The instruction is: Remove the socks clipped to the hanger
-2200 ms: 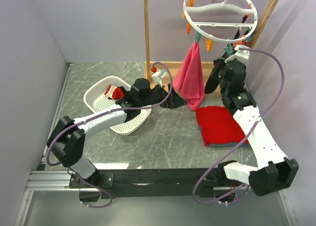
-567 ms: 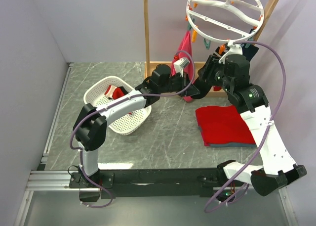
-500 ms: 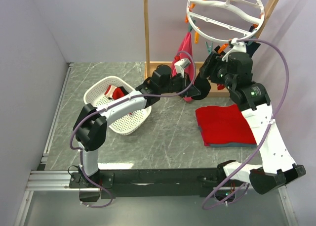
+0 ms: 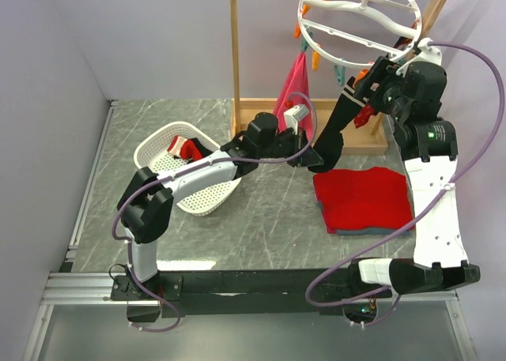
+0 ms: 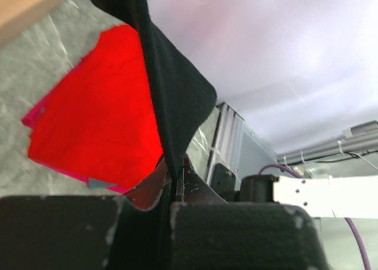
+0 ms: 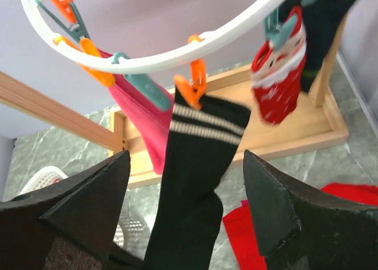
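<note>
The white ring hanger (image 4: 360,21) hangs from the wooden rack. A black sock (image 4: 341,120) with tan stripes stays clipped to it by an orange clip (image 6: 195,84) and stretches down-left. My left gripper (image 4: 314,157) is shut on its toe; in the left wrist view the black sock (image 5: 171,87) runs into the pinched jaws of the left gripper (image 5: 171,184). My right gripper (image 6: 186,158) stands open in front of the black sock (image 6: 201,163), touching nothing. A red Santa sock (image 6: 280,81) and a dark sock (image 6: 325,10) hang further right.
A pink towel (image 4: 294,84) hangs from the hanger's left side. A folded red cloth (image 4: 364,199) lies under the right arm. The white basket (image 4: 154,152) at the left holds a red and black sock (image 4: 186,146). The wooden rack post (image 4: 235,61) stands behind.
My right gripper has opened and drawn back to the right, away from the clip. My left gripper has shut on the black sock's toe and holds it stretched.
</note>
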Controlling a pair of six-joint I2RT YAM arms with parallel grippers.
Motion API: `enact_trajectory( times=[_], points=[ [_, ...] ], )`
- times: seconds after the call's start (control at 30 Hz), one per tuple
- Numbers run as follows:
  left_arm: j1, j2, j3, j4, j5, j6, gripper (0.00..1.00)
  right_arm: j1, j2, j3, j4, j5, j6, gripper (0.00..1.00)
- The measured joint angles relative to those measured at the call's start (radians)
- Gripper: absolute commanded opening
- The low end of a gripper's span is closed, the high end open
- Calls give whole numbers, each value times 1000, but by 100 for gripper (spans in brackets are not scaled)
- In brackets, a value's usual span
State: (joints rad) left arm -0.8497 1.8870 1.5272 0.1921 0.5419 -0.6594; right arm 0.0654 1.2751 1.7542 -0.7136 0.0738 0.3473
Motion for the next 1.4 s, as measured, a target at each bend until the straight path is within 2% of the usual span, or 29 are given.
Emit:
enact_trajectory(
  times=[0.2, 0.33, 0.63, 1.0, 1.4],
  points=[
    [-6, -36, -38, 6, 30, -16, 1, -29, 17, -48, 100, -109, -47, 78],
    [-6, -75, -52, 7, 47, -17, 1, -55, 13, -124, 203, -192, -67, 70],
    [-6, -116, -72, 21, 118, -39, 1, -131, 12, -250, 403, -348, -100, 68],
    [-6, -153, -85, 27, 197, -69, 1, -185, 46, -254, 529, -515, -156, 64],
    [-6, -153, -85, 14, 221, -72, 1, -210, 126, -254, 572, -678, -154, 59]
  ],
)
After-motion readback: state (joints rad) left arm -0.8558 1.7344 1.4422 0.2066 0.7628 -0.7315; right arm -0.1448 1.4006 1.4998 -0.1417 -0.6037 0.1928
